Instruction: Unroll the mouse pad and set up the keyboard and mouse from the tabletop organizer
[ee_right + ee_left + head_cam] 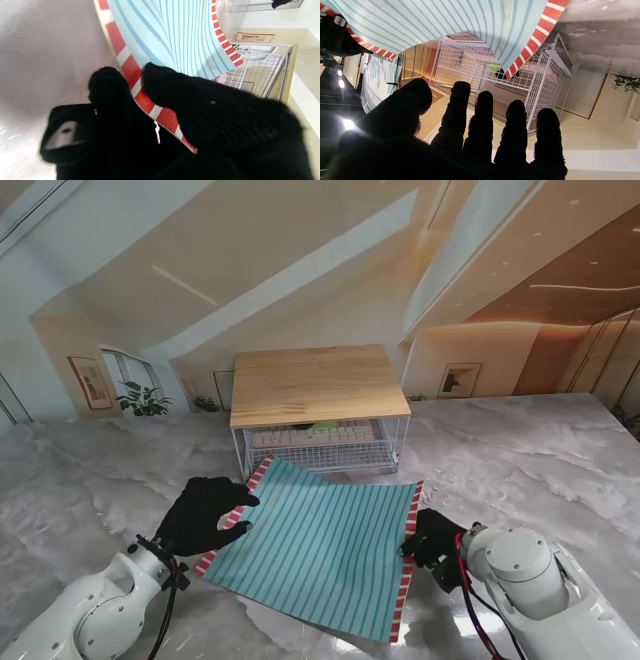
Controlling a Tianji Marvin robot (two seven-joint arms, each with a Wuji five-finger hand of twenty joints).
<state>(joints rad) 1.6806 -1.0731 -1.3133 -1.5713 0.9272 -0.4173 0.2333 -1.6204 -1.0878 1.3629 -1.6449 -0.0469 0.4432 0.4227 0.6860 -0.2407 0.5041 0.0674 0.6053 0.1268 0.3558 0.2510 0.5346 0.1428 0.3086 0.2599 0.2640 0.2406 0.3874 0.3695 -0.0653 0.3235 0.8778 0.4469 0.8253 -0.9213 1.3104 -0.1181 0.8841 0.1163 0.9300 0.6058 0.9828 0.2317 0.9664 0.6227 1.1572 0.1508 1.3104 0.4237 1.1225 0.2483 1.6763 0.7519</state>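
While the right hand (150, 112) pinches its edge, the mouse pad (320, 540) stretches left-right, left hand (205, 515) spread.

Grey marble tabletop (540, 470), framed pictures (460, 379) on walls.

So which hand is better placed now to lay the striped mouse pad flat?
Probably the right hand: it already pinches the mouse pad by its red-and-white border. The left hand is open with fingers spread over the opposite edge, gripping nothing, so it can only press that side down.
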